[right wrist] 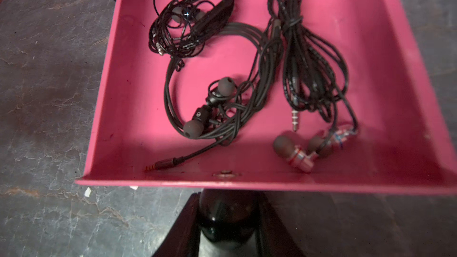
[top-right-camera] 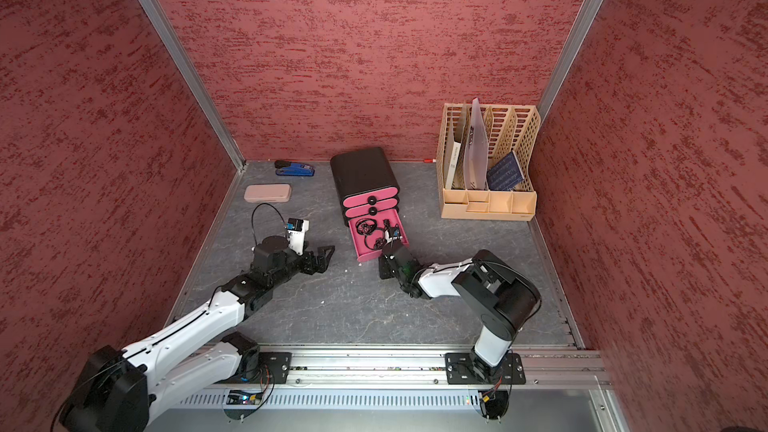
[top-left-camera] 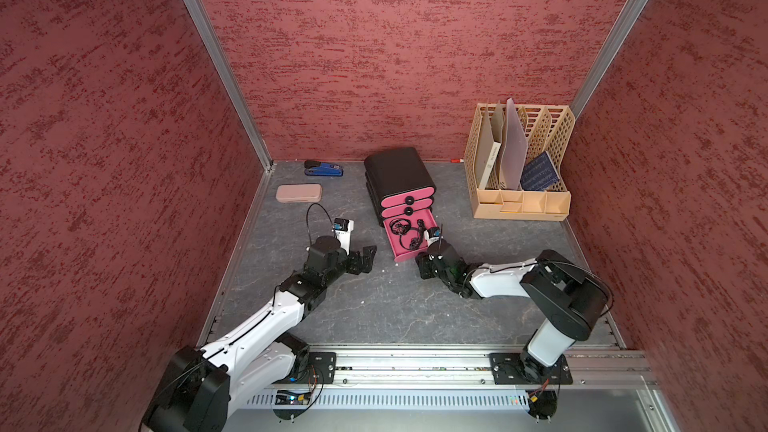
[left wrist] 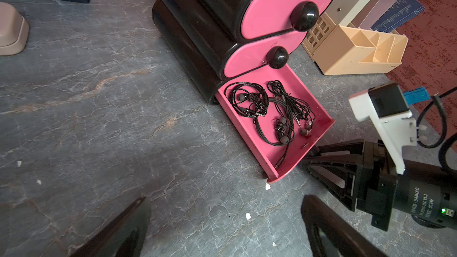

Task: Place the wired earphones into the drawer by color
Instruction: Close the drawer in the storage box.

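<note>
Three coils of black wired earphones are sitting in the pulled-out bottom drawer of the little black cabinet. They're all on the drawer floor, nothing draped over the rim. Top drawer and middle drawer are pushed in. I can't spot any red or white sets in any view, so my guess is the sorting is basically finished and this drawer just needs closing.

Right end effector is at the drawer front with the round black knob between its fingers, snug on both sides. Can't tell if it's truly pinching or just framing it. Left end effector is spread wide with nothing in it, hovering over the tabletop near the drawer's front corner.

Handling-wise, the cables look feather-light and floppy, the sort that snag on each other. If one needed lifting I'd grab the thick middle of a bundle, not a bud or a jack plug, or its neighbour probably comes along too. The knob is glossy and rounded, so likely slippery; squeeze across its widest part. The cabinet looks like light plastic, so a hard shove could skid the whole thing instead of sliding the drawer.
</note>
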You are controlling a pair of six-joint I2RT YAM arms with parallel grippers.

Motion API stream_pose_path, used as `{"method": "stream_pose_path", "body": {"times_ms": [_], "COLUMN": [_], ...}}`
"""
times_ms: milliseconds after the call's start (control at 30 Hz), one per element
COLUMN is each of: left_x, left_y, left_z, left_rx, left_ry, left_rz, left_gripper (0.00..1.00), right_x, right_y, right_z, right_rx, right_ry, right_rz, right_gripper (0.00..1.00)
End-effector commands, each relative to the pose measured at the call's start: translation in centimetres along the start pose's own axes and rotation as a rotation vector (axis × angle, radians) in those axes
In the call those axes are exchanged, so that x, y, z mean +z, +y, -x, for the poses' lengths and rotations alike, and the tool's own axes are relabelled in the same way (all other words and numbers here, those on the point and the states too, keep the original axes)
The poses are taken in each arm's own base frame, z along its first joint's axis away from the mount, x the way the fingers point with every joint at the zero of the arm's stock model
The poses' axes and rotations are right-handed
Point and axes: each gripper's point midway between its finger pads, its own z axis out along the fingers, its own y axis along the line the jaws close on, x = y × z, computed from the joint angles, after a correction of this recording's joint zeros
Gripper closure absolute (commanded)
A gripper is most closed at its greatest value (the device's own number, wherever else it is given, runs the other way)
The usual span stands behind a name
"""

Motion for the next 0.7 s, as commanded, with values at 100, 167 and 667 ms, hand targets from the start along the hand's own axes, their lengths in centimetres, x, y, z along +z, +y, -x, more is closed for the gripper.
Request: {"method": "stream_pose_path", "body": {"times_ms": [100,167,667], "left_x": [-0.2,-0.2,-0.3], "left_y": [0.1,0.1,0.1], "left_z": [0.5,0.5,0.6], "left_rx": [0.008,0.009,0.009], "left_ry": [-0.031,-0.029,-0.033], "left_rz": [0.003,0.003,0.003], "left_gripper": [0.00,0.00,0.00], "right_x": [-0.2,-0.3,-1.2], "right_y": [0.2,0.5,2.0], "right_z": [1.7,2.0,4.0], "right_rx": [0.010,0.011,0.009], "right_ry": [-0.051,-0.055,-0.087], "right_rz": [0.008,0.020,0.060], "right_gripper": [0.67,0.66,0.67]}}
